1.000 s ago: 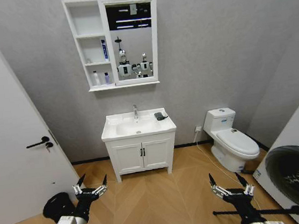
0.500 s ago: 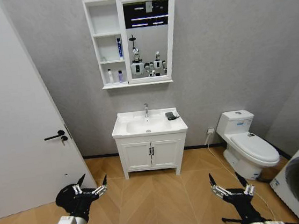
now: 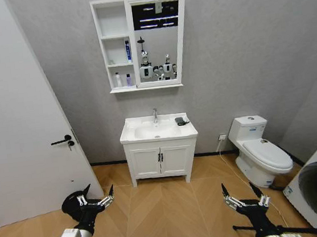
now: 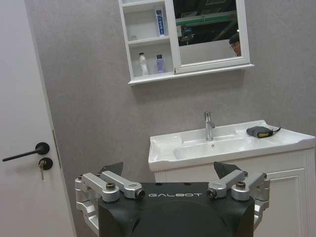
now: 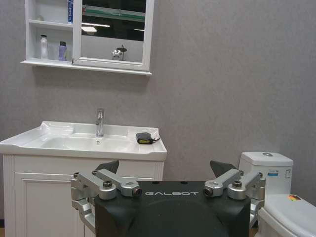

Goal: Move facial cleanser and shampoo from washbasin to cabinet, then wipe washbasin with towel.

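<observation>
Both end effectors are held high over the wooden floor, well away from the washbasin, the left end effector and the right end effector each with fingers spread wide and nothing gripped. A dark towel is seen lying on the washbasin's right side, beside the tap. Two small bottles are stood on the bottom shelf of the cabinet, and a blue tube is stood on the middle shelf.
</observation>
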`<state>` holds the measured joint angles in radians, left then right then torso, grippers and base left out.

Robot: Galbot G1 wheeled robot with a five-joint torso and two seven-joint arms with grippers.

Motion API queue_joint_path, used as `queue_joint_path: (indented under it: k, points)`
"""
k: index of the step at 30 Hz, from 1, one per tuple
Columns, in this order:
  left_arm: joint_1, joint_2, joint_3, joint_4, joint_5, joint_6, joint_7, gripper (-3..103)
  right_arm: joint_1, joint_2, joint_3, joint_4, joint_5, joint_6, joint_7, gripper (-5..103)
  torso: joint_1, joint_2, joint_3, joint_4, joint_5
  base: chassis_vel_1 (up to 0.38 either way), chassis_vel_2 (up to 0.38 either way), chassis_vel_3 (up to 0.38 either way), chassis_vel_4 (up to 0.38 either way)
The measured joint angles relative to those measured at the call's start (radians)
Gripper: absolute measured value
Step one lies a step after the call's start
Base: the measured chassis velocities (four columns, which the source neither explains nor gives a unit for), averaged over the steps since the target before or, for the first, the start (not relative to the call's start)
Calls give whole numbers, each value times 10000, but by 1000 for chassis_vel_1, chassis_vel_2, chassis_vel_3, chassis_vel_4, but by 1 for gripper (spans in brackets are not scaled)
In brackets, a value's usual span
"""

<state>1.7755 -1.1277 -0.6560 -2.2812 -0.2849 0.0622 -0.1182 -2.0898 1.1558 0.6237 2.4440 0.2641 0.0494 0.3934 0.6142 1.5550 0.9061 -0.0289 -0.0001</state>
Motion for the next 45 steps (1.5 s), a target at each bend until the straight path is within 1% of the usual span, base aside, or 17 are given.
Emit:
queue_joint_path:
  k: [45]
  points:
    - [-2,0,0,0,0,0,0,100,3,0,0,0,0,0,0,100,12,-7,4,1,0,-3,2,4,-3]
